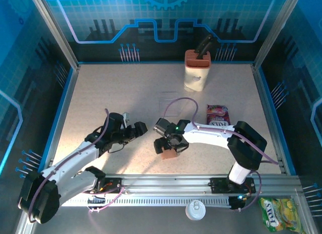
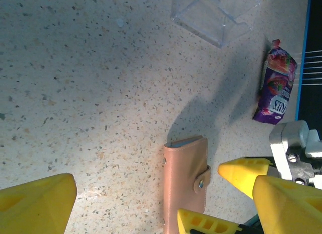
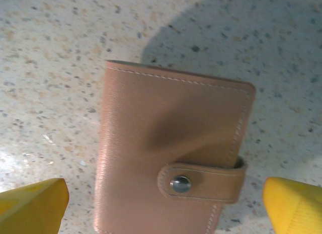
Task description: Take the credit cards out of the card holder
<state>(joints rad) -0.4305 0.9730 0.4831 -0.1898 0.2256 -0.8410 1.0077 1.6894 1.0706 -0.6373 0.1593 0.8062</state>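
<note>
Bright overhead light, soft shadows (wrist views slightly blurred).

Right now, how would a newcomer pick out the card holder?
On the speckled table, look near the front middle, beneath the right end effector. The card holder lies flat there: plain tan leather-like, snapped shut, unlike the purple snack packet.

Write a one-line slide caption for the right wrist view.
Closed tan card holder, snap fastened, flat on the speckled table, framed by the open right claw.
</note>
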